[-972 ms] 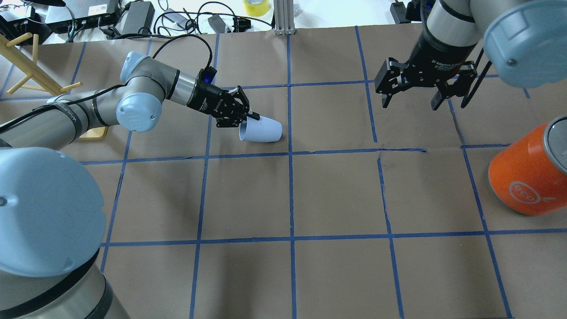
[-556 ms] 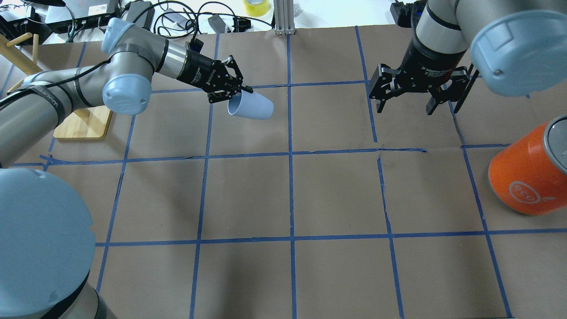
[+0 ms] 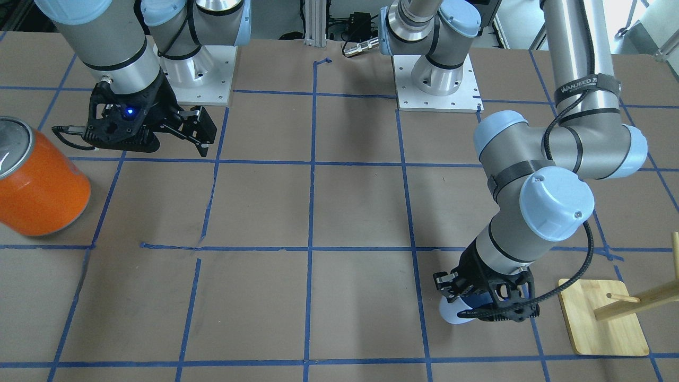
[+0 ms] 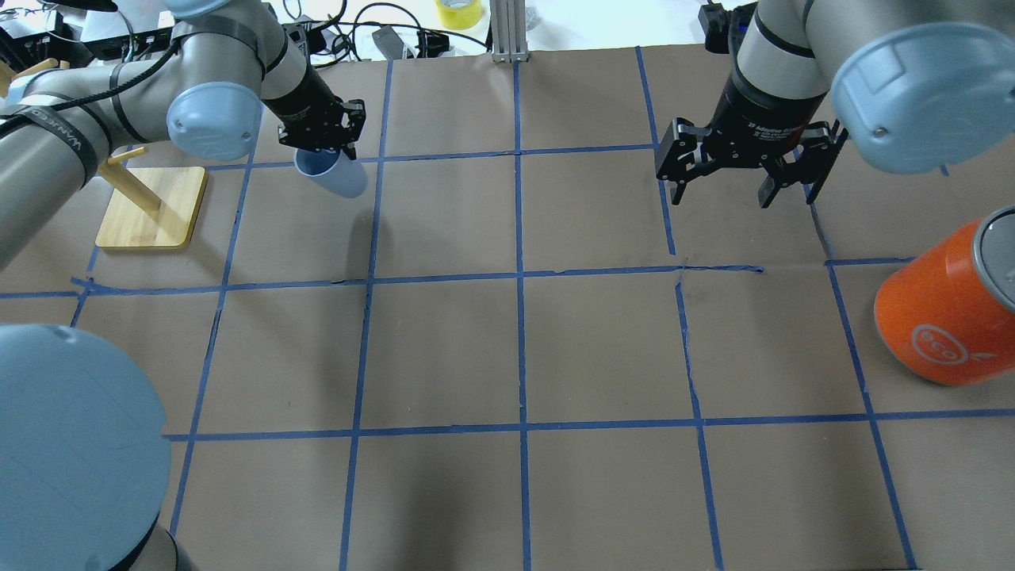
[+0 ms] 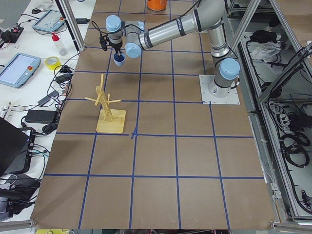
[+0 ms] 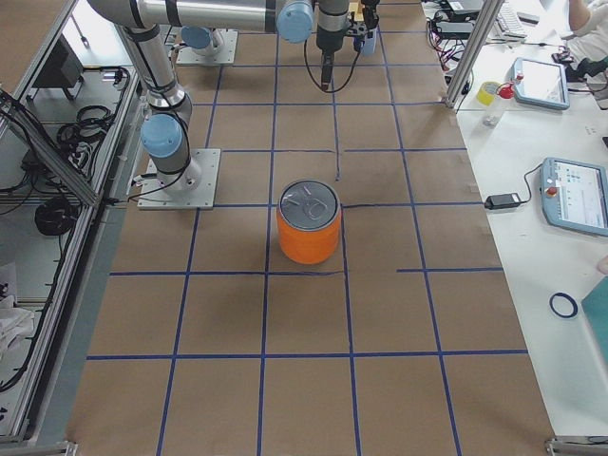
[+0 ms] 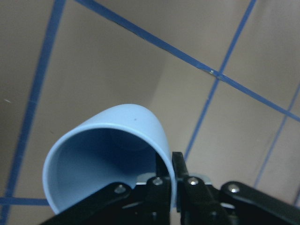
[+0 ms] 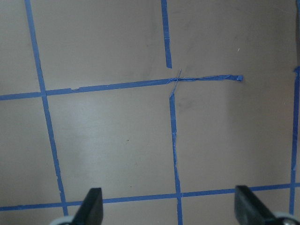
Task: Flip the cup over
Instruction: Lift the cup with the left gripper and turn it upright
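Observation:
The small pale blue cup [image 4: 337,176] hangs tilted in the air over the far left of the table, with its mouth toward the wrist and its base pointing down. My left gripper [image 4: 319,152] is shut on the cup's rim, one finger inside and one outside. The left wrist view shows the open mouth of the cup [image 7: 108,154] and the pinching fingers [image 7: 174,178]. The cup also shows in the front view [image 3: 455,314] below the left gripper [image 3: 485,307], and in the left view [image 5: 118,59]. My right gripper [image 4: 720,194] is open and empty above the far right of the table [image 8: 171,213].
A big orange can [image 4: 944,309] with a silver top stands at the right edge and also shows in the front view [image 3: 37,185]. A wooden peg rack on a bamboo base [image 4: 151,208] stands just left of the cup. Brown paper with a blue tape grid [image 4: 520,349] covers the table.
My left arm has lifted the cup and swung it left and farther away, turning it from lying sideways to mouth-up tilted. My right gripper has drifted slightly left and stays open.

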You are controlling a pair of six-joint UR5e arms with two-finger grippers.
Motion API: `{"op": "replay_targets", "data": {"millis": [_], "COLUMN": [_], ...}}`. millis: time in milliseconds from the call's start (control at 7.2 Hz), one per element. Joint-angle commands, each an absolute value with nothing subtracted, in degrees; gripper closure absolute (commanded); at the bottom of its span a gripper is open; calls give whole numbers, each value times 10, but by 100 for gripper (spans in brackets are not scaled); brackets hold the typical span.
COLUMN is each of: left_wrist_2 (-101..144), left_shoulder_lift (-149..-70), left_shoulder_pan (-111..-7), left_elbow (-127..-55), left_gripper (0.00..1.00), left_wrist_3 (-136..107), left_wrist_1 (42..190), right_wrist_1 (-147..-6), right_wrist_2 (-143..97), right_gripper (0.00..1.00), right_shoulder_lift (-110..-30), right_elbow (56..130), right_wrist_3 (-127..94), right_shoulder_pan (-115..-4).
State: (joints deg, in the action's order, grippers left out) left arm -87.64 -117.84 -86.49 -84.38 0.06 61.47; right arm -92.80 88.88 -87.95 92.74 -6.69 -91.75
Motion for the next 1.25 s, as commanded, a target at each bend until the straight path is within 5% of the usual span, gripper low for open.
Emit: {"op": "replay_targets", "data": {"millis": [0,694,1111], "left_wrist_2": [-962,-976,-972], "left_shoulder_lift": [-1187,-1203,-1205], "left_shoulder_pan": [-865,-865,-865], "left_elbow": [-844,-853,-854], "left_gripper": [100,86,52], "left_wrist_3": [111,111,111], "left_wrist_1": [611,617,617], "right_wrist_1": [-927,-926,-932], "right_wrist_2": [889,887,883], "right_gripper": [0,0,0], "right_shoulder_lift": [-879,-881,-878], "right_elbow": [928,929,929], "right_wrist_3": [-67,-69,-69], "right_shoulder_pan": [-918,-918,-918]}}
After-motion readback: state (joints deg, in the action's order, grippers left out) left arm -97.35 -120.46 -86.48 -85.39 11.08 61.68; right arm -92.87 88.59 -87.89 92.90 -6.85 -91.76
